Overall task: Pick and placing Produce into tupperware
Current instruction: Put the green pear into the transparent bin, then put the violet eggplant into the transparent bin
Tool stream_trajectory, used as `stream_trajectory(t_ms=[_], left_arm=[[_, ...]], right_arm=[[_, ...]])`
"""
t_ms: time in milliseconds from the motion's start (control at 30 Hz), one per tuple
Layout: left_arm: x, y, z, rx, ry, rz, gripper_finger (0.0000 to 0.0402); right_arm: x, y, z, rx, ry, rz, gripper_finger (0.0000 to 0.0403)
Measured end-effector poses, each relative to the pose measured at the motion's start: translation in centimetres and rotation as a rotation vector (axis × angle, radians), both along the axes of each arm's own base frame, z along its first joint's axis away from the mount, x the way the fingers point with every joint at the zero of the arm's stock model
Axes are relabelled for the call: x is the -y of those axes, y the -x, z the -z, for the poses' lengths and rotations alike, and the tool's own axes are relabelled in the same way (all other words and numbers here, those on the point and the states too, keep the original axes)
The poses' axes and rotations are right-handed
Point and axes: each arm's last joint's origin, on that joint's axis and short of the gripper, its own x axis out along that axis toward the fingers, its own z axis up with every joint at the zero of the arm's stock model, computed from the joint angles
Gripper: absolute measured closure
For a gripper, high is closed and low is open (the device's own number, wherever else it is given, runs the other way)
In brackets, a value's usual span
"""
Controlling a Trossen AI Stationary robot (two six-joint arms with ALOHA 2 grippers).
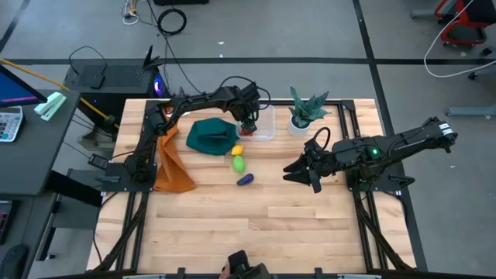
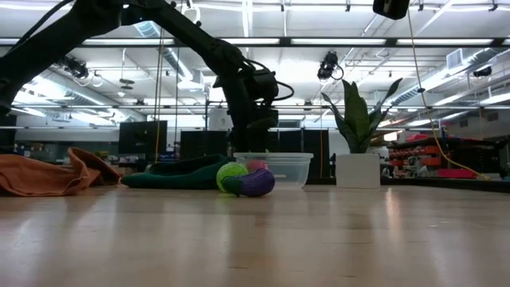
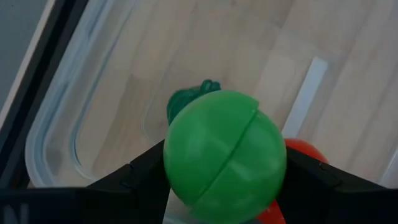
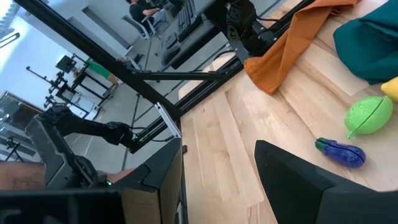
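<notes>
item: my left gripper (image 1: 248, 122), poised over the tupperware (image 1: 263, 132) at the far side of the table (image 1: 310, 225). state: fingers (image 3: 130, 180) closed tight around a dark green round produce piece (image 3: 224, 155), gripped on both sides, its stem tip showing past the ball. a red produce piece (image 3: 298, 149) shows just behind it in the left wrist view; whether it lies in the container i cannot tell for sure.

item: tupperware, clear, square, rounded corners; sits between the dark green cloth (image 1: 209, 136) and the white plant pot (image 1: 301, 124).

item: yellow produce piece (image 1: 237, 150), on the table at the edge of the dark green cloth.

item: light green produce piece (image 1: 239, 163), on the table just in front of the yellow one.

item: purple produce piece (image 1: 246, 179), on bare wood, nearest the front of the three.

item: my right gripper (image 1: 298, 172), waiting to the right of the purple piece, well apart from it. state: fingers parted, nothing held.

item: orange cloth (image 1: 172, 167), crumpled at the table's left edge.
</notes>
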Motion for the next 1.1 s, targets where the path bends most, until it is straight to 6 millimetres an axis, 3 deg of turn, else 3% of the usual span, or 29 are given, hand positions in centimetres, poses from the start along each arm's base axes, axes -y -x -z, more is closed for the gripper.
stream_trajectory(t_ms=[733, 867, 1100], left_arm=[[-0.1, -0.2, -0.2, 0.018, -0.011, -0.002, 0.0111], [-0.3, -0.4, -1.1, 0.038, -0.021, -0.001, 0.0111], [-0.7, -1.1, -4.9, 0.101, -0.059, 0.004, 0.0111]], right_arm=[[0.0, 0.0, 0.0, -0.001, 0.004, -0.001, 0.0236], [0.0, 0.0, 0.0, -0.001, 0.004, -0.001, 0.0236], [0.0, 0.0, 0.0, 0.0, 0.005, -0.001, 0.0236]])
